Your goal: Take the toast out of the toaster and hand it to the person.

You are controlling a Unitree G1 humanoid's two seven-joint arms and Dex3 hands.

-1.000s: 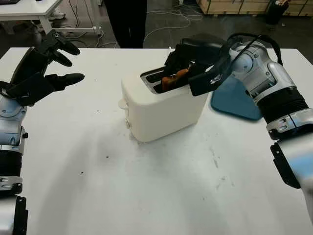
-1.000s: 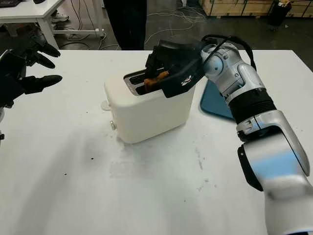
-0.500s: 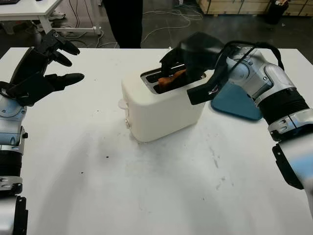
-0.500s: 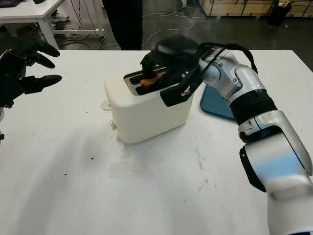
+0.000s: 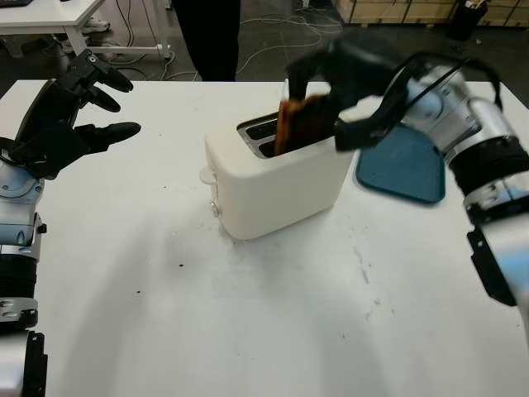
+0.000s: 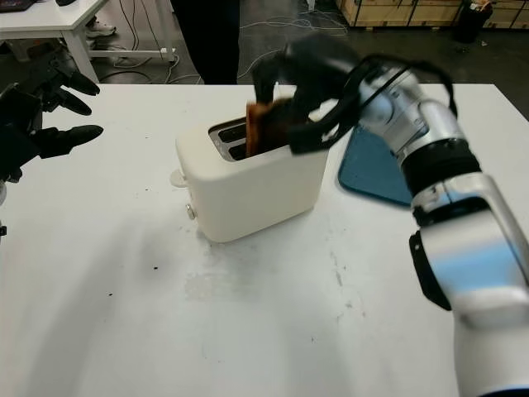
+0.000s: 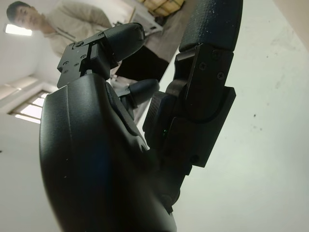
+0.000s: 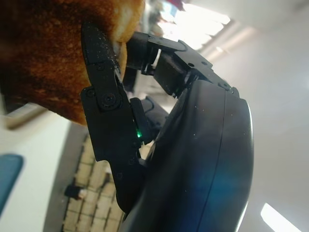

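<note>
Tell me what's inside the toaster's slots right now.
The toast stands half out of one toaster slot, gripped by the right hand. Its lower edge is hidden inside; the other slot looks dark.

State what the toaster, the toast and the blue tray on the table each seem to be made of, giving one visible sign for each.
Toaster: likely matte cream plastic, smooth and rounded with no metal gleam.
Toast, gripped by the right hand: bread, browned dark with a rough, porous crumb.
Blue tray: probably hard plastic, shallow, rimmed and dull; uncertain.
</note>
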